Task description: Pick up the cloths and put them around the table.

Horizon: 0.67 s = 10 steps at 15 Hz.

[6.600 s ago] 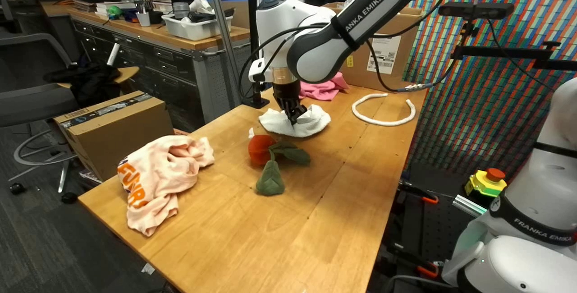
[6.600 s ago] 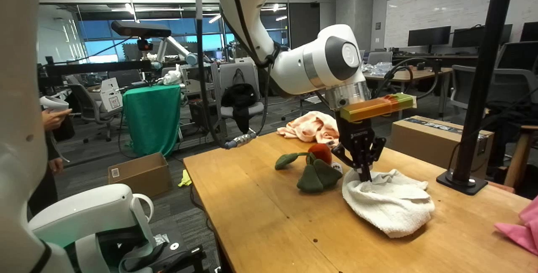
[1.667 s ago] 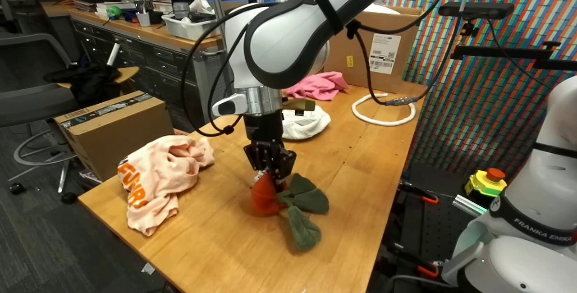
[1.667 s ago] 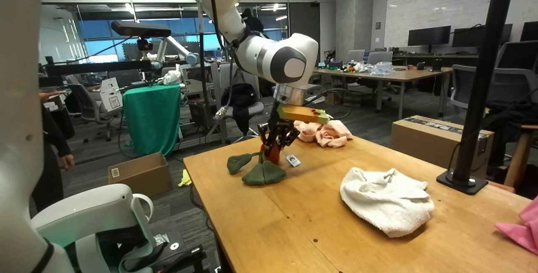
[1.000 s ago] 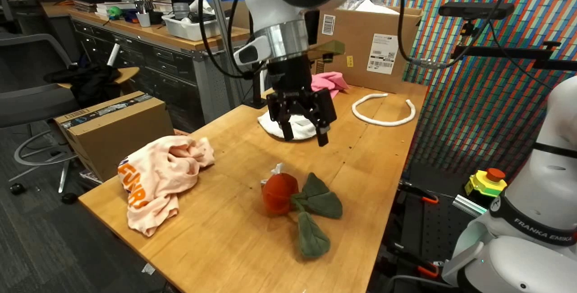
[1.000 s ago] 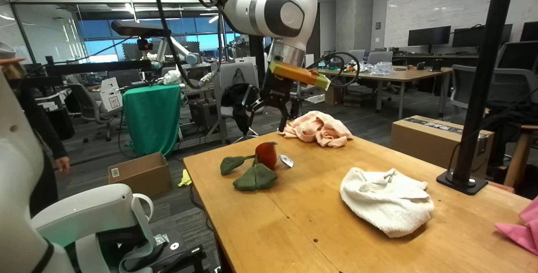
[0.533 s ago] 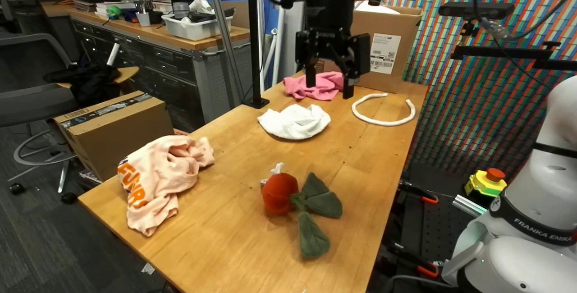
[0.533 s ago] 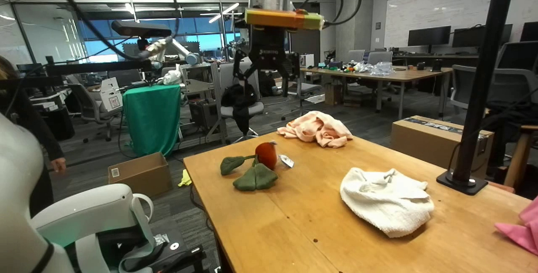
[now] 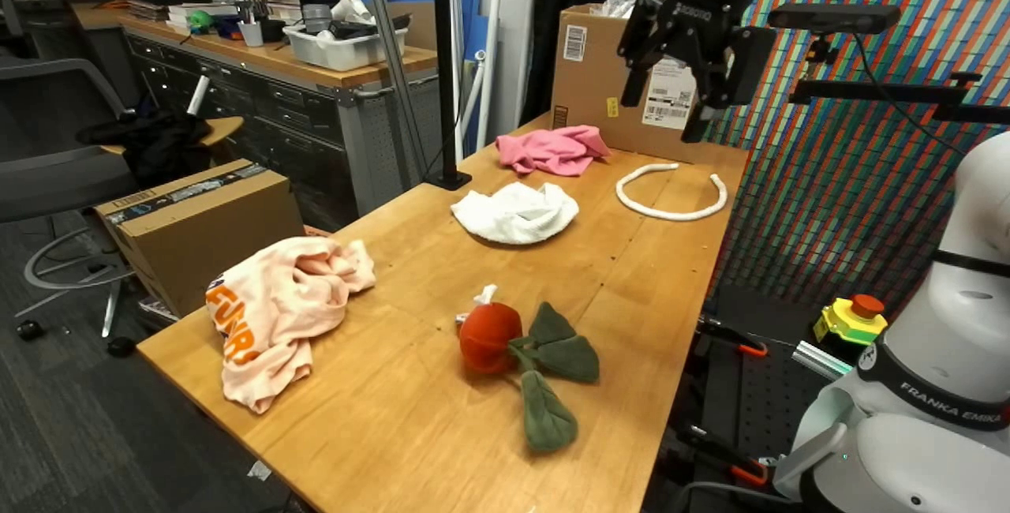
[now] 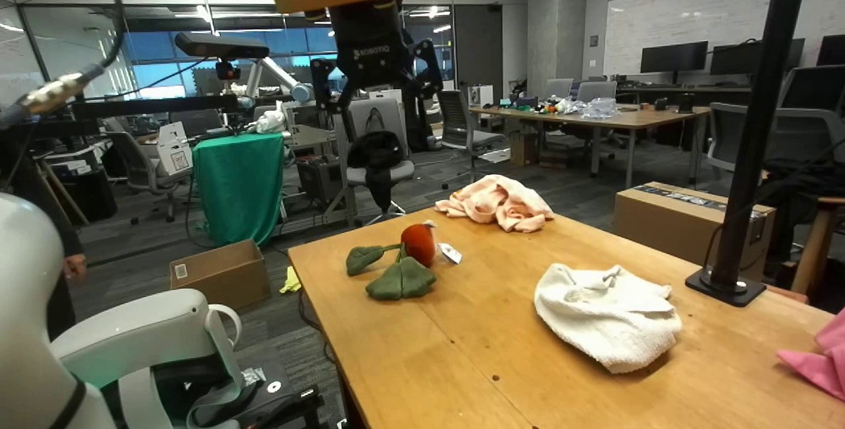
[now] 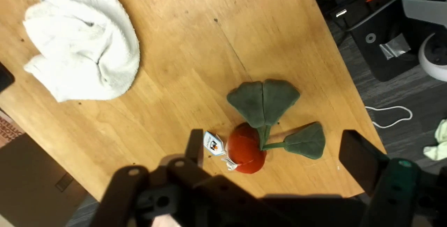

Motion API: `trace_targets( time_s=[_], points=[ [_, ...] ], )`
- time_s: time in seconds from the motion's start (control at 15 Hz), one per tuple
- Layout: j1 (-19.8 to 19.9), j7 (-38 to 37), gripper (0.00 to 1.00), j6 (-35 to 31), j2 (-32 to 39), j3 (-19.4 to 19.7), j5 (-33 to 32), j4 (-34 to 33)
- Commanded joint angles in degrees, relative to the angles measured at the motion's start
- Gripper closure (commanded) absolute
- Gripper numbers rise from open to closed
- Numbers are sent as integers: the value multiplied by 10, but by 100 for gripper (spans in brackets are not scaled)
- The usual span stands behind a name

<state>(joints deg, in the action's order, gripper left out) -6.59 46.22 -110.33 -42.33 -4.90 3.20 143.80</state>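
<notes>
Three cloths lie crumpled on the wooden table point(image 9: 418, 434). The peach one point(image 9: 288, 308) with orange letters drapes at a table edge, the white one point(image 9: 517, 217) rests near the middle, and the pink one point(image 9: 552, 151) is by the far end. In an exterior view the white cloth point(image 10: 607, 317) shows whole, while only a corner of the pink cloth point(image 10: 822, 360) enters the frame. My gripper point(image 9: 663, 112) hangs high above the table, jaws wide apart and holding nothing. From the wrist view the white cloth point(image 11: 83, 42) appears at upper left, away from the fingers.
A red plush vegetable point(image 11: 246, 150) with green leaves lies on the table beneath the gripper in the wrist view. A white rope point(image 9: 671, 215) curls near the far end. A big cardboard box point(image 9: 588, 75) and a black pole point(image 10: 752, 119) stand at the table's edges.
My gripper went from the white cloth to the plush vegetable, which shifted along the table and was let go. The arm then rose, open, and moved away. The cloths stayed in place.
</notes>
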Motion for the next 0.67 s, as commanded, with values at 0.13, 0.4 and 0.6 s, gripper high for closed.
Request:
trace_targets(
  time_s=[0.13, 0.4, 0.6],
  points=[
    [0, -118, 0, 17, -207, 49, -20, 117],
    [12, -204, 0, 20, -291, 72, -30, 153],
    [34, -264, 0, 21, -310, 81, -52, 140]
  ],
)
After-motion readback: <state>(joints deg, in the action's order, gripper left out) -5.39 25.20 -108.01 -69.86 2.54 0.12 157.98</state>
